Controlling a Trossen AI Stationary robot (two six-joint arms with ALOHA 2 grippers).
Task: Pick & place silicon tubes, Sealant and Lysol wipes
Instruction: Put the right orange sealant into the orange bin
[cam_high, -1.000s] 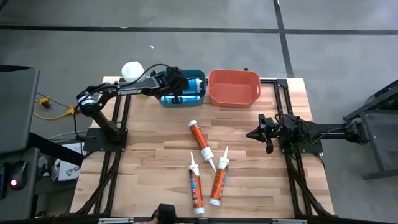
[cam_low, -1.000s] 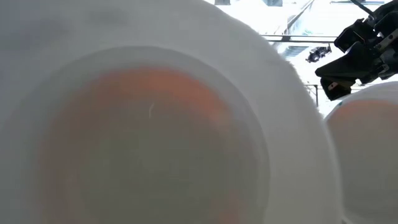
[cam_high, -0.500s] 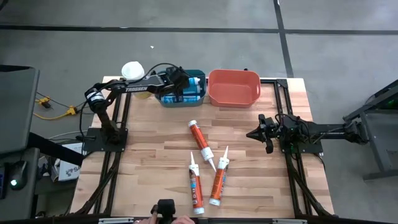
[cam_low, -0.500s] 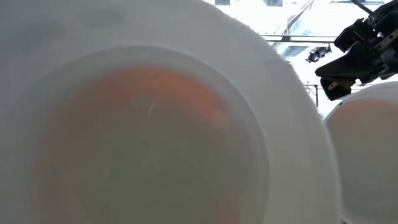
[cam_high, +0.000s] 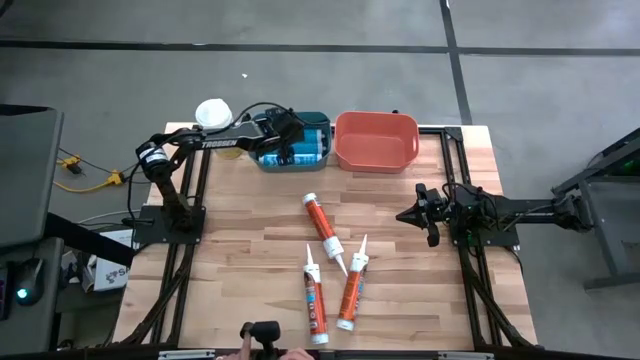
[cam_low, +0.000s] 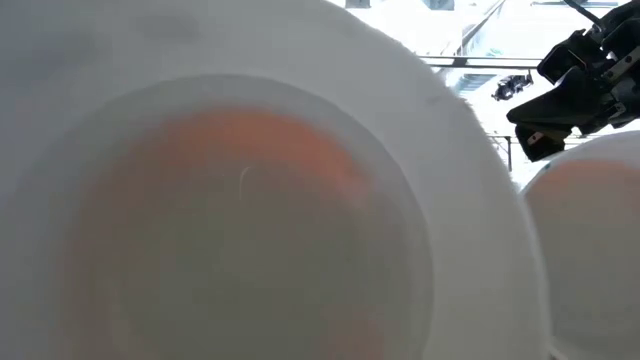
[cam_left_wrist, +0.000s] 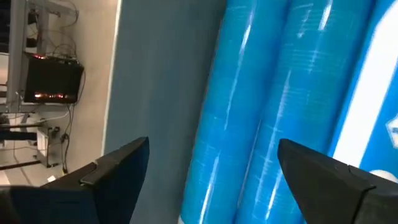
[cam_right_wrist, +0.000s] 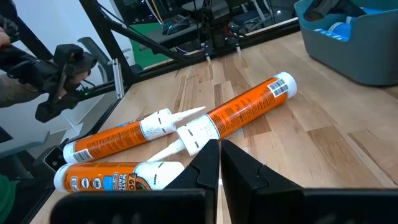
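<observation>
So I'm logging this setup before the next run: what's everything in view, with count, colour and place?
Slim nozzle-tipped orange tubes: three, orange with white tips, lying mid-table.
Blue tubes: at least two, blue, inside the teal bin.
Teal plastic bin: one, far edge of table.
Orange plastic bin: one, beside the teal bin.
Round white-lidded canister: one, far-left corner.
Wooden table: one, light wood.
Left gripper: fingers open, over the teal bin.
Right gripper: fingers shut, waiting at the table's right.
</observation>
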